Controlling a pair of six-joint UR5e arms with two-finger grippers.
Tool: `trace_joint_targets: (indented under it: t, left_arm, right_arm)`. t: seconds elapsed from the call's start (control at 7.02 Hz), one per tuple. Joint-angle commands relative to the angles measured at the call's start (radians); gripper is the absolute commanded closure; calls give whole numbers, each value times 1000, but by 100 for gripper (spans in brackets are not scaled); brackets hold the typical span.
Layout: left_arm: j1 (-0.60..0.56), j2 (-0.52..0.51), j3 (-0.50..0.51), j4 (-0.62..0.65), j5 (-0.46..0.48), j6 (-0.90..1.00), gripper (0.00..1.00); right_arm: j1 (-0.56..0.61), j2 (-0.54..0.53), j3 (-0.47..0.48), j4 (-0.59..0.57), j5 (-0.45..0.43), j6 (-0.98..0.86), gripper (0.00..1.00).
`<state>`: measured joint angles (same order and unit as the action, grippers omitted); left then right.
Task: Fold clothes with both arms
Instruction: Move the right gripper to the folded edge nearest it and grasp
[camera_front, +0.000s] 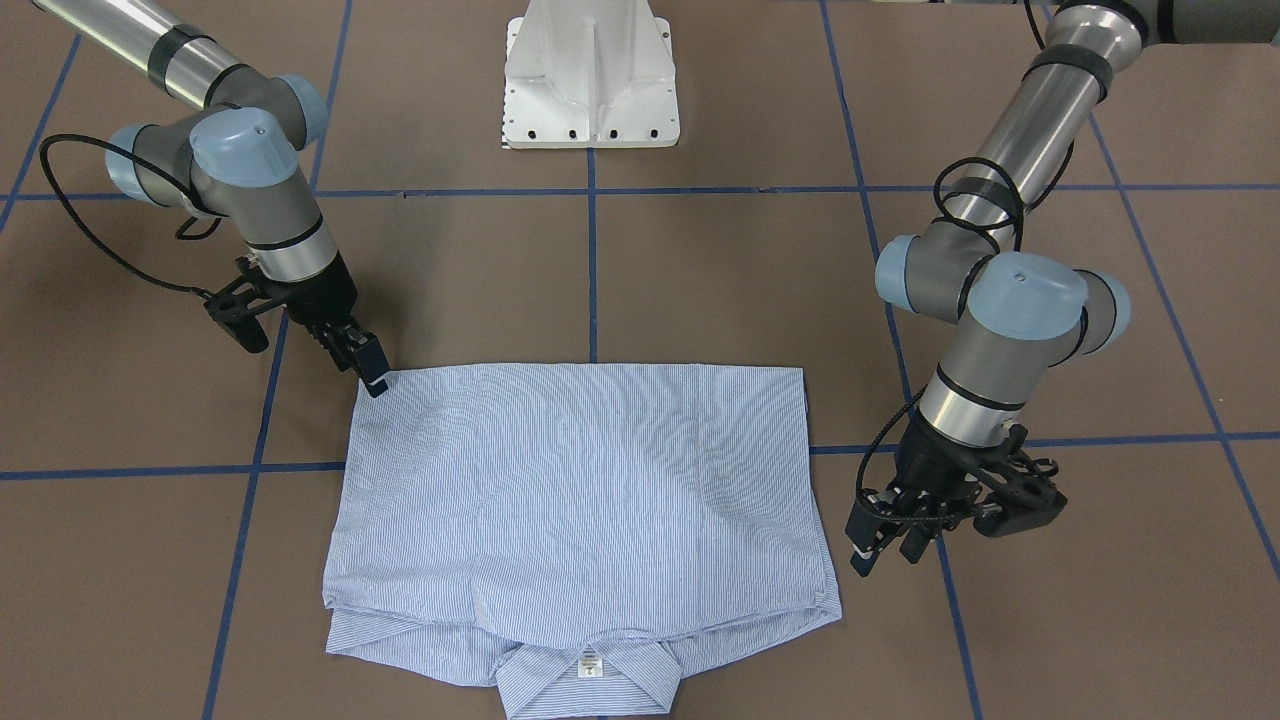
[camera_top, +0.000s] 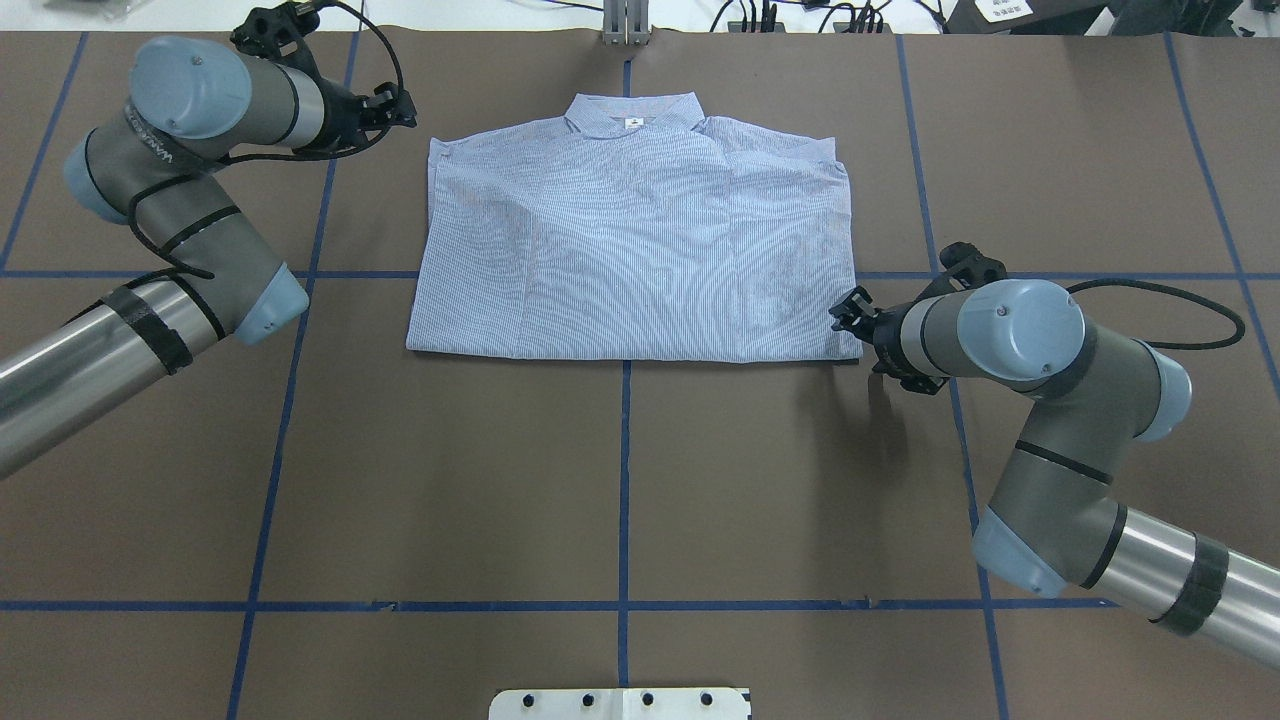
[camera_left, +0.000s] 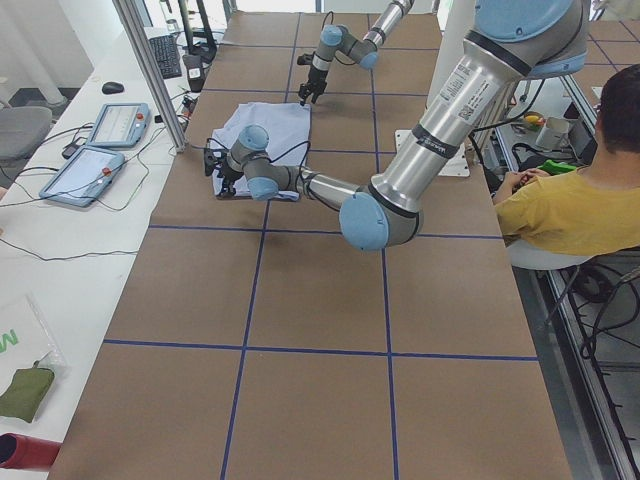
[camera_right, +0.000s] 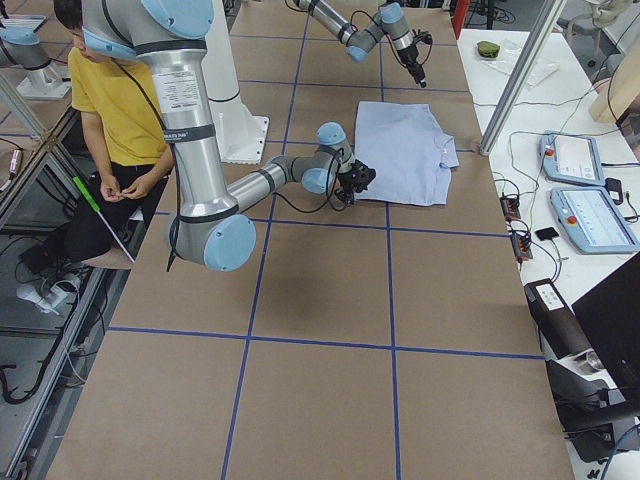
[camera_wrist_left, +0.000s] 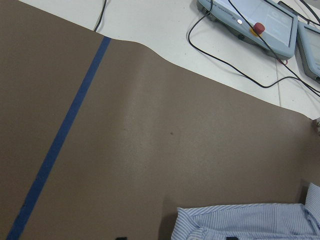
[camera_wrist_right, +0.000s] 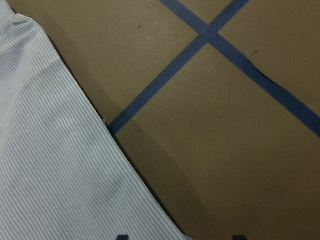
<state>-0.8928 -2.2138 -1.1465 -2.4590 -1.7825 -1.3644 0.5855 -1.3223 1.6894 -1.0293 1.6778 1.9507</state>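
Shirt (camera_top: 640, 250) lies half-folded at the overhead frame's centre, my right gripper (camera_top: 848, 312) open-jawed at its lower-right corner, my left gripper (camera_top: 400, 105) spread at upper left, both empty; next, I judge, my right gripper alone must pinch its corner to straighten it.

You see the shirt (camera_top: 630, 250) lying flat and folded on the brown table (camera_top: 620, 480), its collar (camera_top: 630, 112) on the far side. The left tool (camera_top: 395, 105) hangs just beside its far left corner. The right tool (camera_top: 848, 312) sits at its near right corner.
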Motion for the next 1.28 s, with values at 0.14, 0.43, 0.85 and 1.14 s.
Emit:
trace_joint_targets:
  t: [0.14, 0.43, 0.85, 1.14]
  left_arm:
    - [0, 2, 1, -2, 0, 1, 27]
    - [0, 11, 1, -8, 0, 1, 27]
    - [2, 13, 1, -11, 3, -5, 27]
    - [2, 13, 1, -12, 3, -7, 27]
  right_arm:
    - [-41, 8, 1, -2, -49, 69, 63]
    - [-38, 12, 7, 0, -47, 71, 100]
    - [-33, 2, 51, -5, -41, 71, 100]
    - [-32, -24, 128, -17, -40, 95, 100]
